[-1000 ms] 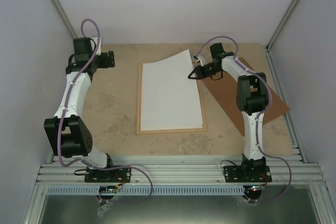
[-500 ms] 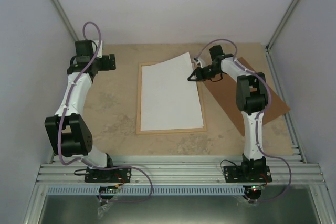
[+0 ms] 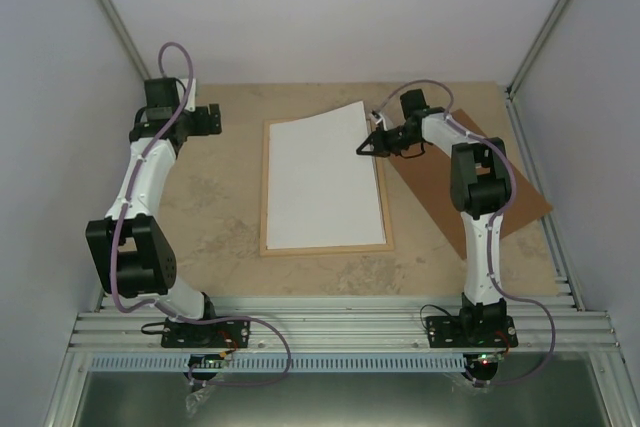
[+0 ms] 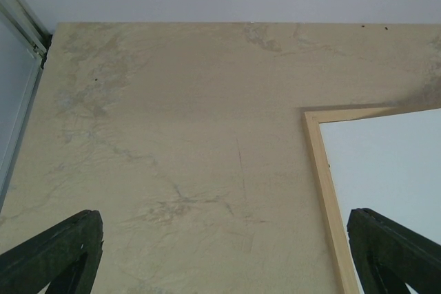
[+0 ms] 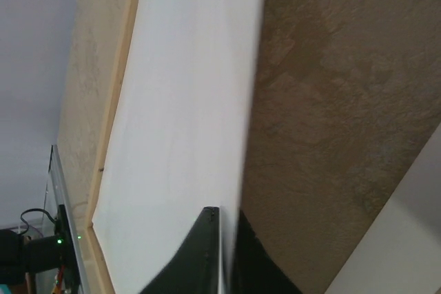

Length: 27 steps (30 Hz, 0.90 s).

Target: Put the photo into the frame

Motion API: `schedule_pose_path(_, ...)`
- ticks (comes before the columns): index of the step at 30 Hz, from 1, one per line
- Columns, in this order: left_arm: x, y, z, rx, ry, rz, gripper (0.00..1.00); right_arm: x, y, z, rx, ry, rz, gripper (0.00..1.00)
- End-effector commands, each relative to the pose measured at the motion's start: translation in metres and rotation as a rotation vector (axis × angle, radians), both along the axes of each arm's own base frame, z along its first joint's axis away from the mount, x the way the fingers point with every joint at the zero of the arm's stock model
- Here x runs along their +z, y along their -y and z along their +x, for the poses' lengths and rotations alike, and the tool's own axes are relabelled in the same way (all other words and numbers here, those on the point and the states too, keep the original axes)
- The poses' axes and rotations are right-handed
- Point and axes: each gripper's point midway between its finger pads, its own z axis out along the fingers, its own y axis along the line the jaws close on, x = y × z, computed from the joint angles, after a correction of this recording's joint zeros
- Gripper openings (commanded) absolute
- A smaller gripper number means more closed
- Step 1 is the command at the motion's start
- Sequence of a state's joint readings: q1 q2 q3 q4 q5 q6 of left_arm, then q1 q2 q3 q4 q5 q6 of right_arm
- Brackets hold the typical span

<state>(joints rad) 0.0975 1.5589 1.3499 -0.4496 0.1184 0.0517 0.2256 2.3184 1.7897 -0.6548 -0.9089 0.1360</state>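
The photo (image 3: pixel 322 185) lies white back up over the pale wood frame (image 3: pixel 264 197) in the middle of the table. Its far right corner is lifted and sticks out past the frame's far edge. My right gripper (image 3: pixel 364 147) is shut on the photo's right edge; in the right wrist view the sheet (image 5: pixel 179 115) runs between the two dark fingers of that gripper (image 5: pixel 226 228). My left gripper (image 3: pixel 212 117) hangs open over bare table, left of the frame's far left corner (image 4: pixel 313 120). Its fingertips (image 4: pixel 65 249) stand wide apart with nothing between them.
A flat brown backing board (image 3: pixel 500 182) lies on the table under and right of the right arm, next to the frame's right side. Grey walls and metal posts close in the table on three sides.
The right gripper has stayed almost still with the photo's edge. The left wrist has come down a little.
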Motion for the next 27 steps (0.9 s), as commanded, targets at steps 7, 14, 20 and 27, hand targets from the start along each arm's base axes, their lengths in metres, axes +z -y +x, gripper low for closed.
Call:
schedule_pose_path(7,-0.007,-0.001,0.005,-0.001,-0.016,-0.008,0.99,0.009,0.006,0.002,-0.023,0.03,-0.034,0.45)
schedule_pose_path(14,-0.006,-0.006,0.006,0.014,-0.012,0.019,0.99,0.022,0.023,0.009,-0.063,0.11,-0.159,0.62)
schedule_pose_path(20,-0.003,-0.01,0.005,0.021,-0.009,0.052,1.0,0.029,0.042,0.014,-0.089,0.18,-0.257,0.71)
schedule_pose_path(27,0.005,-0.013,0.004,0.003,-0.008,0.097,0.99,0.057,0.04,0.017,-0.055,0.284,-0.224,0.85)
